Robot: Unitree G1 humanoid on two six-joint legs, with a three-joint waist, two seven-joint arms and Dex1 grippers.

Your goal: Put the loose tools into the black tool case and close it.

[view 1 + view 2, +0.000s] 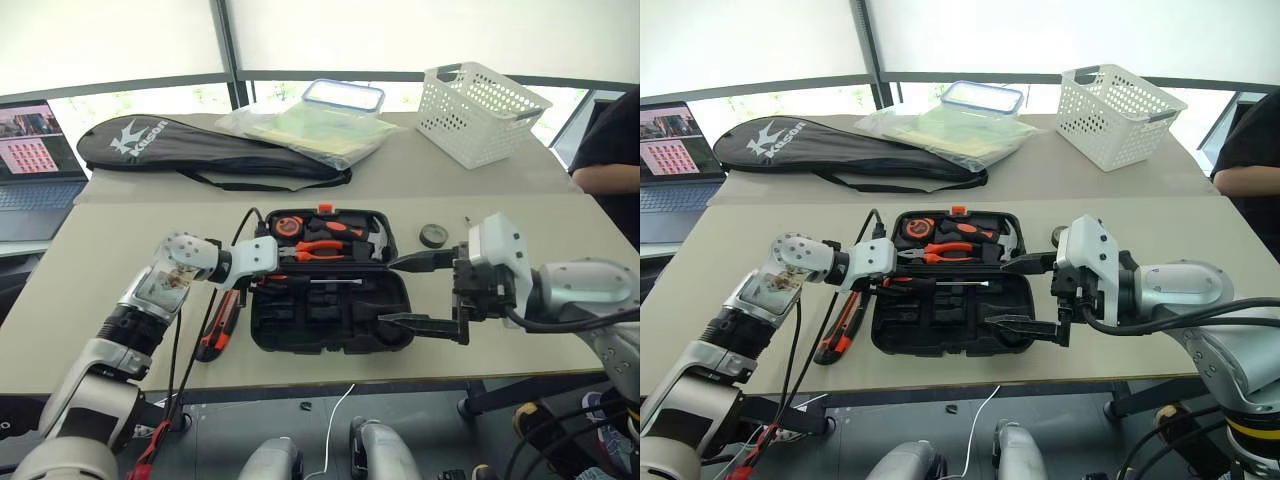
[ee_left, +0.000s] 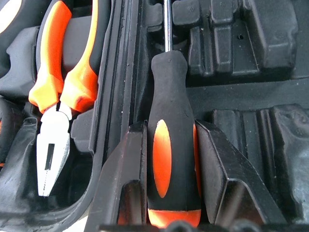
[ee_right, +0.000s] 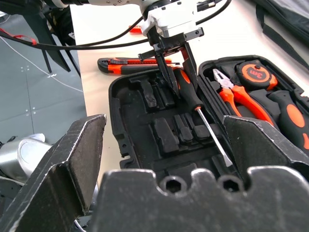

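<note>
Black-and-orange, the utility knife [image 1: 220, 328] lies on the beige tabletop [image 1: 90, 290] just beside the left edge of the open black tool case [image 1: 330, 325], under the left arm. Right of it, the left hand [image 3: 175, 68] is clamped on the handle of 1 black-and-orange screwdriver [image 2: 171, 145], a finger pressing each side of the grip. That screwdriver sits low over the near half of the case, along the hinge line, its steel shaft [image 3: 212, 137] pointing toward the right side. The moulded slots [image 1: 940, 315] of the near half are bare. In the far half, orange-handled pliers [image 1: 325, 250], an orange tape measure [image 1: 289, 225] and a hammer [image 1: 372, 240] sit in their slots.

Further right, the right hand [image 1: 425, 295] hovers at the right end of the case with its 2 fingers spread wide and nothing between them. Behind it, a small black tape roll [image 1: 433, 235] lies on the tabletop, apart from the case.

Along the far side, from left, sit a laptop [image 1: 35, 150], a long black racket bag [image 1: 200, 150], a clear plastic bag [image 1: 310, 130] and a white basket [image 1: 480, 110].
</note>
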